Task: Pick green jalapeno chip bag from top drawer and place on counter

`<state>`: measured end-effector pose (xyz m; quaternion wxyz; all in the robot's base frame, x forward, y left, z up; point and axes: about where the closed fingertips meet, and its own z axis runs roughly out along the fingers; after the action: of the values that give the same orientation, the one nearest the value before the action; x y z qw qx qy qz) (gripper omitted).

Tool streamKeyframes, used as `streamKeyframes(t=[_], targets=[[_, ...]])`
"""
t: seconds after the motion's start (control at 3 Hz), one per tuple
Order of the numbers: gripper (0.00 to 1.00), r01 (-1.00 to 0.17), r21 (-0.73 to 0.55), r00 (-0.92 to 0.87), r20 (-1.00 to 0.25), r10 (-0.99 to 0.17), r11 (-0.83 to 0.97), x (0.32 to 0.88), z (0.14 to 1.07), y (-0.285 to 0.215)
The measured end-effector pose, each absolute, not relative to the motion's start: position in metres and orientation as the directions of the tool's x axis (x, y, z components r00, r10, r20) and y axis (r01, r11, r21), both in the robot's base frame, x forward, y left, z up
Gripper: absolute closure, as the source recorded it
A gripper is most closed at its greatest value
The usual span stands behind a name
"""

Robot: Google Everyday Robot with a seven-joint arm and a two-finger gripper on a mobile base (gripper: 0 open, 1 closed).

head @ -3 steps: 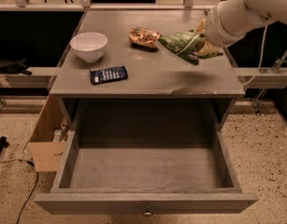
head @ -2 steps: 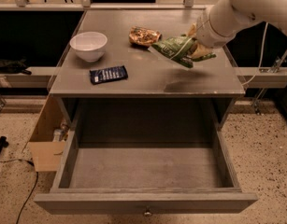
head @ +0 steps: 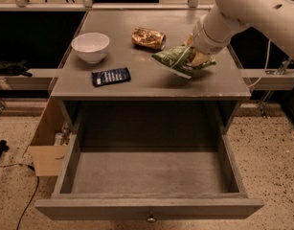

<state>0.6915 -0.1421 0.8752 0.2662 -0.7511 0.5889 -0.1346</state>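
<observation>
The green jalapeno chip bag [head: 174, 59] is held by my gripper [head: 197, 56] just above the counter [head: 151, 83], over its right half. My white arm comes in from the upper right. The bag is tilted, its left end pointing toward the counter's middle. The gripper is shut on the bag's right end. The top drawer [head: 149, 176] stands pulled wide open below the counter, and its inside is bare. Its small round knob [head: 150, 219] shows at the front panel's middle.
On the counter stand a white bowl [head: 91, 46] at the left, a flat dark blue packet [head: 111, 76] in front of it, and a brown-gold can lying on its side at the back middle. A cardboard box [head: 46, 147] sits on the floor left of the cabinet.
My gripper has carried the green bag leftward and lower over the counter, nearer the surface.
</observation>
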Motion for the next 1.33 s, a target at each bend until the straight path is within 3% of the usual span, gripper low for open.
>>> streamKeyframes(t=[0.33,0.67,1.33], targets=[[1.0,-0.814,-0.557,0.27,-0.111,-0.956,-0.165,0.6915,0.8744,-0.1423],[0.85,-0.814,-0.557,0.27,-0.111,-0.956,-0.165,0.6915,0.8744,-0.1423],[0.38,-0.814,-0.557,0.27,-0.111,-0.956,-0.165,0.6915,0.8743,-0.1422]])
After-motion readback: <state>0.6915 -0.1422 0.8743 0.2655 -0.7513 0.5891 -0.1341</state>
